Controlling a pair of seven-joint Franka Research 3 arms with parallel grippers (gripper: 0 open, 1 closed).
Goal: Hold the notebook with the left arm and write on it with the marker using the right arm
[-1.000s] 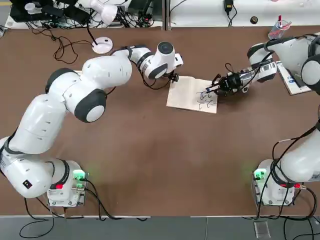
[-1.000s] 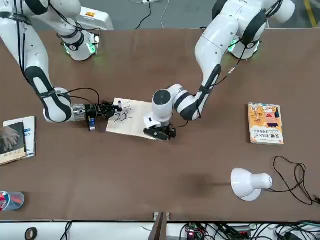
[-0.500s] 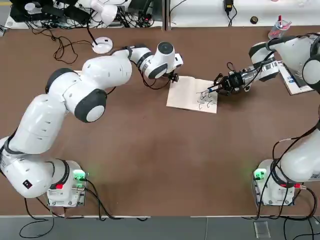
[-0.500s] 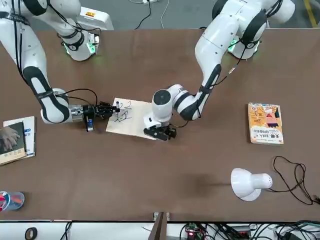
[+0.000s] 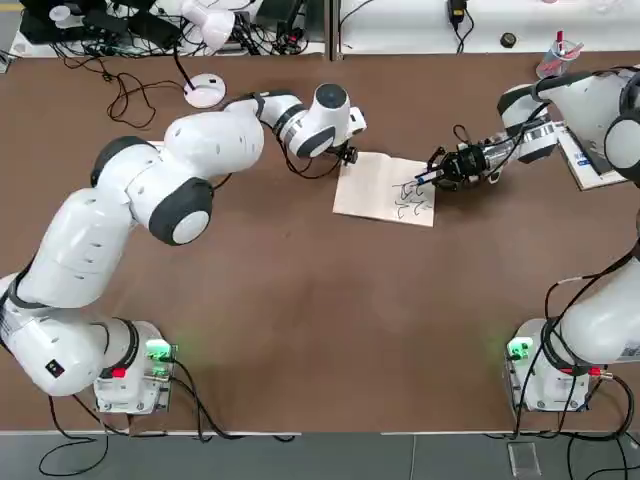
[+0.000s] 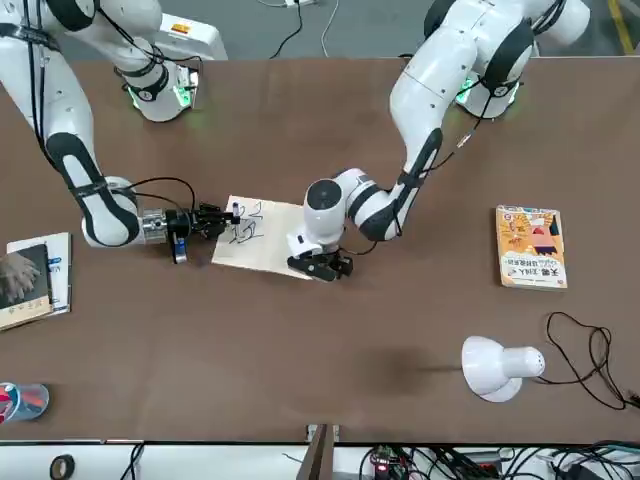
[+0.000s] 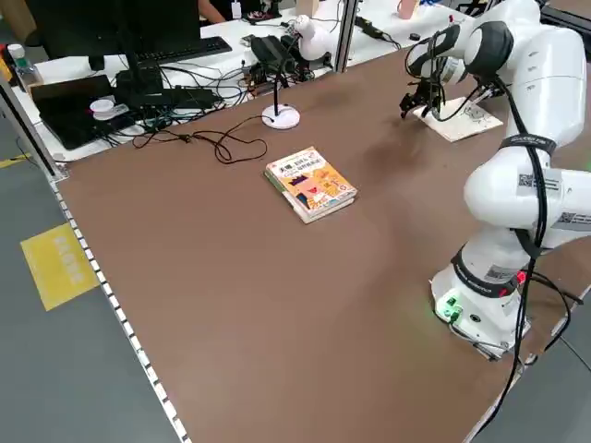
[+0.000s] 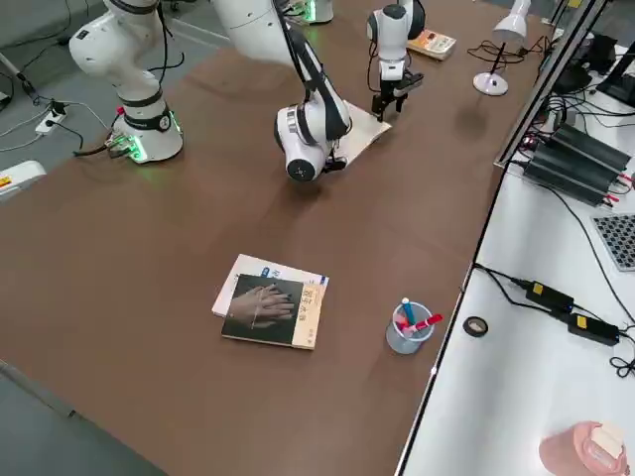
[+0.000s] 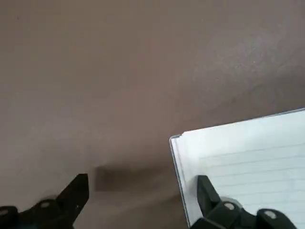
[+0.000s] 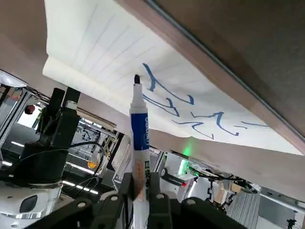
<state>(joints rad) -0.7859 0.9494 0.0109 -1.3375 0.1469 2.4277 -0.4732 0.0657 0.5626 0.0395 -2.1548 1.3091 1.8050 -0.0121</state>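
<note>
The notebook [image 5: 380,186] lies open on the brown table, a cream lined page with dark blue scribbles [image 10: 190,114] near its right edge. My left gripper [image 9: 142,195] is open at the far left corner of the notebook [image 9: 238,152], one finger [image 9: 207,193] on the page and the other on the table. In the top view the left gripper [image 5: 345,153] is at that corner. My right gripper [image 5: 445,170] is shut on the marker [image 10: 139,138], a white and blue barrel. The marker's dark tip points at the page beside the scribbles; whether it touches, I cannot tell.
An orange-yellow book [image 6: 531,247] lies toward the left arm's side. A dark-covered book [image 8: 270,308] and a clear cup of pens [image 8: 407,327] stand beyond the right arm. A white desk lamp [image 6: 500,365] and its cable occupy the far edge.
The right gripper and marker drew back slightly toward the notebook's right edge, then held almost still. The left arm and the notebook have not moved.
</note>
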